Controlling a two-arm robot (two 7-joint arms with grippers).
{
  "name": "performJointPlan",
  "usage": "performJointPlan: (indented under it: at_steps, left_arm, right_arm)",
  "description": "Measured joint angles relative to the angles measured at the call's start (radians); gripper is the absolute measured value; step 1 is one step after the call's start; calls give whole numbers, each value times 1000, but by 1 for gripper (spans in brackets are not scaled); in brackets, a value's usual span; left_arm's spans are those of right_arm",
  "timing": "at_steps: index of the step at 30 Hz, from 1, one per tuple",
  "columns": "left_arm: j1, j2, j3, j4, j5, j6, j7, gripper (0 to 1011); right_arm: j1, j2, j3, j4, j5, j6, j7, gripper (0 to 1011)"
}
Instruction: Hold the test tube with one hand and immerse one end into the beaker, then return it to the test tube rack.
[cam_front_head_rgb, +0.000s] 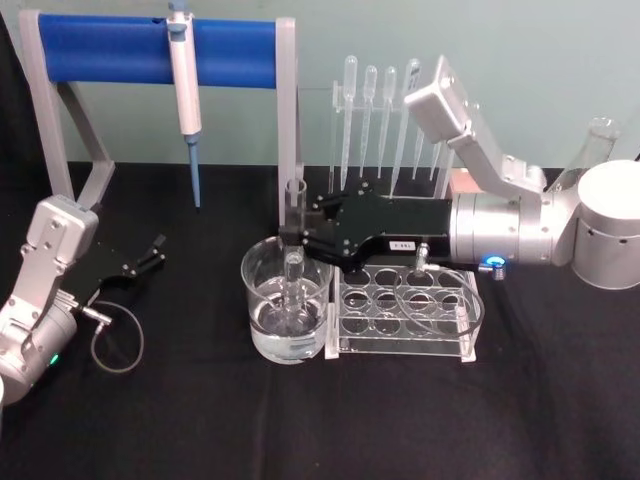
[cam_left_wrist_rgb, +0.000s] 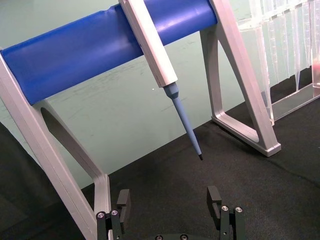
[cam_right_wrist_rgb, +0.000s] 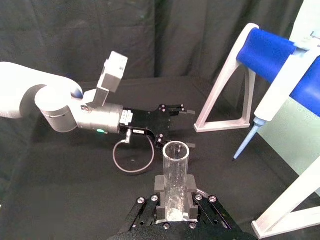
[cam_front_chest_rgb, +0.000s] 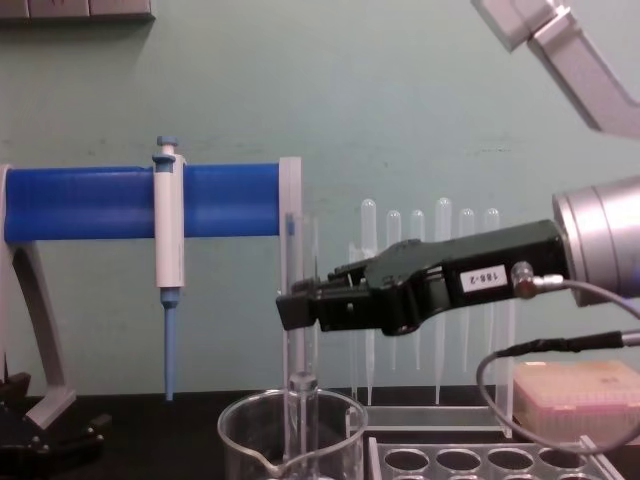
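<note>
Gripping test tube (cam_front_head_rgb: 295, 205), right claw (cam_front_head_rgb: 293, 240) overhangs rack (cam_front_head_rgb: 400, 345).

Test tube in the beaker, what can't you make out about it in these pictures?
Chest view: the bottom edge cuts off the test tube's lower end and the beaker's base.
Right wrist view: the right gripper hides the tube below its grip.
Head view: clear glass overlaps; whether the tip touches the beaker floor cannot be told.
</note>
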Motion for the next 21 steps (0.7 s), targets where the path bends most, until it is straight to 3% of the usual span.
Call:
performJointPlan:
  at_steps: [21]
  left_arm:
    - [0, 0, 0, 0, 0, 0, 0, 1000]
  right_arm:
    - [-53, -38, 16, 42, -51, -21, -31, 239]
